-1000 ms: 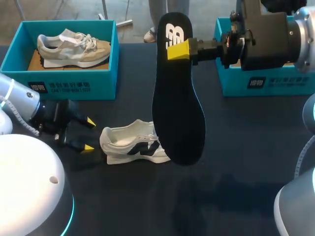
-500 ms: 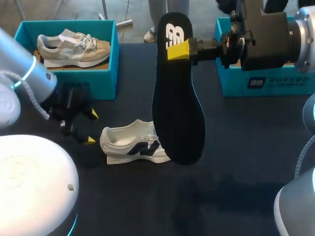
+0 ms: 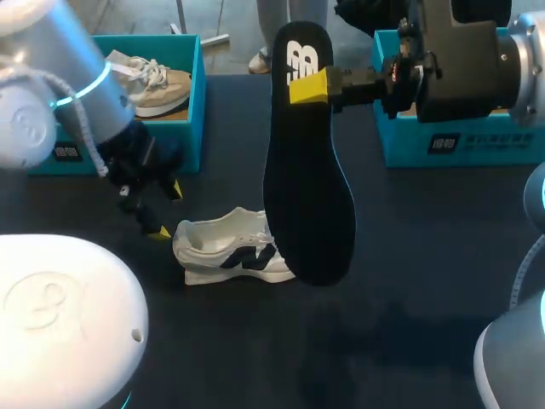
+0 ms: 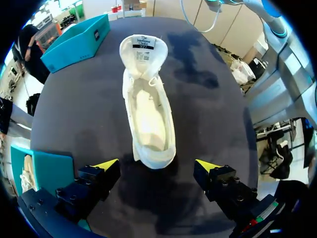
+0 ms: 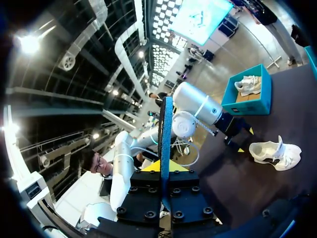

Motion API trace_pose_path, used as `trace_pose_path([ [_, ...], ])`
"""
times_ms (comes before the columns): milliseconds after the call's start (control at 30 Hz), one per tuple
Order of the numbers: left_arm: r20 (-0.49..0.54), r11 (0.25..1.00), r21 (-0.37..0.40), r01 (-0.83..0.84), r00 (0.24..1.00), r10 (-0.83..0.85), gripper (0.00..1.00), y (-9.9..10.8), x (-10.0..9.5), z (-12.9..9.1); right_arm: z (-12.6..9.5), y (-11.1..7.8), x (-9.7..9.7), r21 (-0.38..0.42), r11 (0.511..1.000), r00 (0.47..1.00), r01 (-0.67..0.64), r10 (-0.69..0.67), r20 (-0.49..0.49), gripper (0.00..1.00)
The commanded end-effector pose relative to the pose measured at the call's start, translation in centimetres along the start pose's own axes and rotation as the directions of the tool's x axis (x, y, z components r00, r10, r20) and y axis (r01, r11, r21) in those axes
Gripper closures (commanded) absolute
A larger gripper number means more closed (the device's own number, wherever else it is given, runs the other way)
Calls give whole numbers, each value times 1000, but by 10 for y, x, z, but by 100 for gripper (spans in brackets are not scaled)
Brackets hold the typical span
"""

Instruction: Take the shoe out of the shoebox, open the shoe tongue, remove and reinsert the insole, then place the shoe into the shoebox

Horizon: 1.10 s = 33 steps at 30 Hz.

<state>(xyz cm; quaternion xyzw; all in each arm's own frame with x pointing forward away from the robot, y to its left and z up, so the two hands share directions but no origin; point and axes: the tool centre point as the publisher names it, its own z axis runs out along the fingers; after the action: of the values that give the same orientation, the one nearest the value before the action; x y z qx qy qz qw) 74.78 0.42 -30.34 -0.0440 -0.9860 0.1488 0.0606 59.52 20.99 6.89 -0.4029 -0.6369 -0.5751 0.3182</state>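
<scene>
Head view: light is even and falls from overhead. The dark matte table (image 3: 409,256) returns almost no glare. The white low-top shoe (image 3: 230,251) casts only a soft shadow close around its sole. The glossy white rounded shell of the left arm (image 3: 60,315), at the table's near left corner, is close to washed out. The black foam insole (image 3: 306,187) carries a faint sheen.

Left wrist view: the shoe's pale lining reads bright, and diffuse shadow patches darken the table beyond its toe.

Right wrist view: bright ceiling lamps (image 5: 29,42) flare strongly, and the insole, seen edge-on, stands dark against them.
</scene>
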Motion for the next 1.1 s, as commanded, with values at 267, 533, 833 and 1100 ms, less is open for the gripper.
trace_pose_path([
  [267,-18,981,-195,3,1000,-7,0,-16,-1,-10,4,1,0,-1,1000,1000,-2,2,2,100],
  [533,-18,981,-195,3,1000,-7,0,-16,-1,-10,4,1,0,-1,1000,1000,-2,2,2,100],
  [833,0,981,-193,9,1000,-9,0,-17,7,-2,4,1,0,-1,1000,1000,-2,2,2,100],
  [1100,19,978,-209,18,1000,-15,0,-19,9,4,4,1,0,-1,1000,1000,-2,2,2,100],
])
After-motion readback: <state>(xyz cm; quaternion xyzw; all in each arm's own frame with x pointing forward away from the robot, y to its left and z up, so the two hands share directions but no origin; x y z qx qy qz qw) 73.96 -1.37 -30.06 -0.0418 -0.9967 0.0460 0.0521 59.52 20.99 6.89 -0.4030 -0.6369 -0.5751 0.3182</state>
